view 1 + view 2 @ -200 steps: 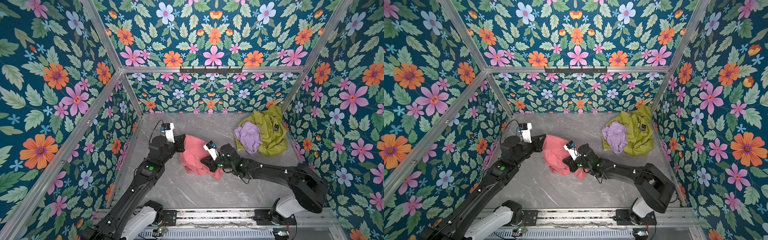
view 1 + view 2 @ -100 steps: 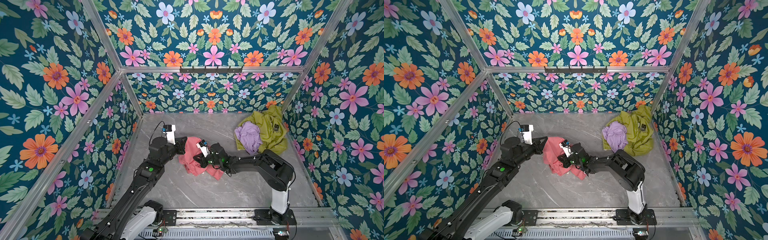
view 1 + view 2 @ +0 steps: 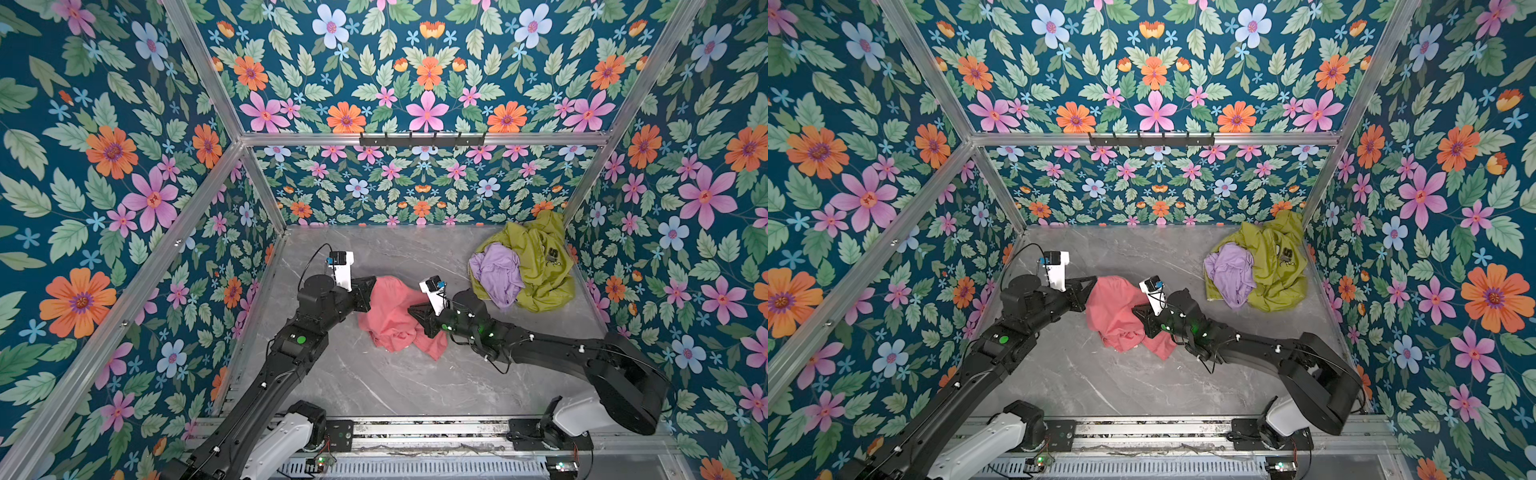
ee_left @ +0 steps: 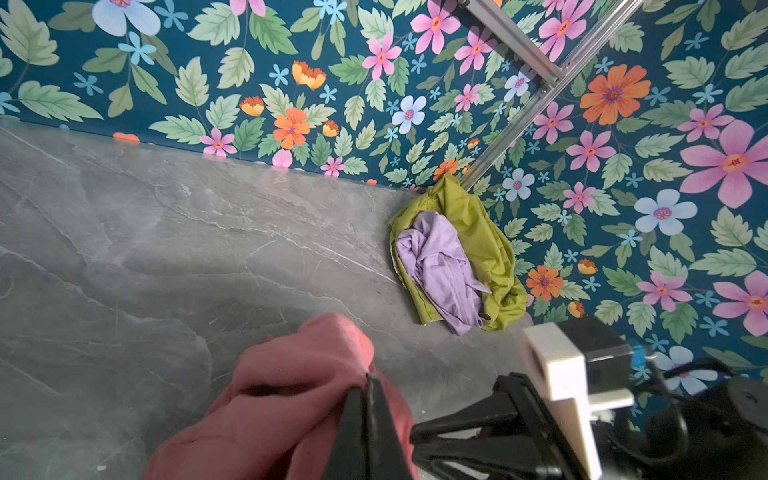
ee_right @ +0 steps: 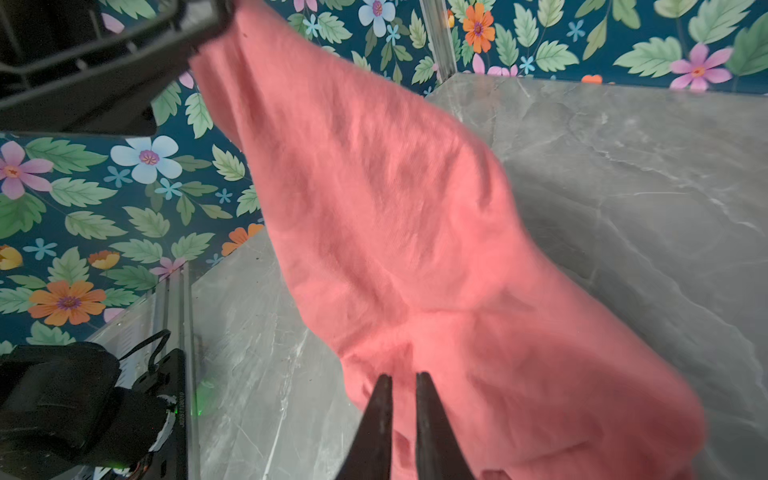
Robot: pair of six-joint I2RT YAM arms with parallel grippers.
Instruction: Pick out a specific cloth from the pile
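Reaching from the lower left in both top views, the left arm [image 3: 291, 345] bends toward the middle, and the left tool [image 3: 371, 286] is clenched on the upper edge of the pink cloth [image 3: 390, 320], which drapes down onto the tabletop [image 3: 374, 386]. The right arm [image 3: 540, 345] is sharply bent, its elbow raised out to the right. The right tool [image 5: 404, 376] shows a narrow gap against the cloth, and I cannot tell if it pinches. The pile [image 3: 536, 266] sits well apart at the upper right.

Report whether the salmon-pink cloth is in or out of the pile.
Out: the cloth is mid-table, clear of the pile in the corner.
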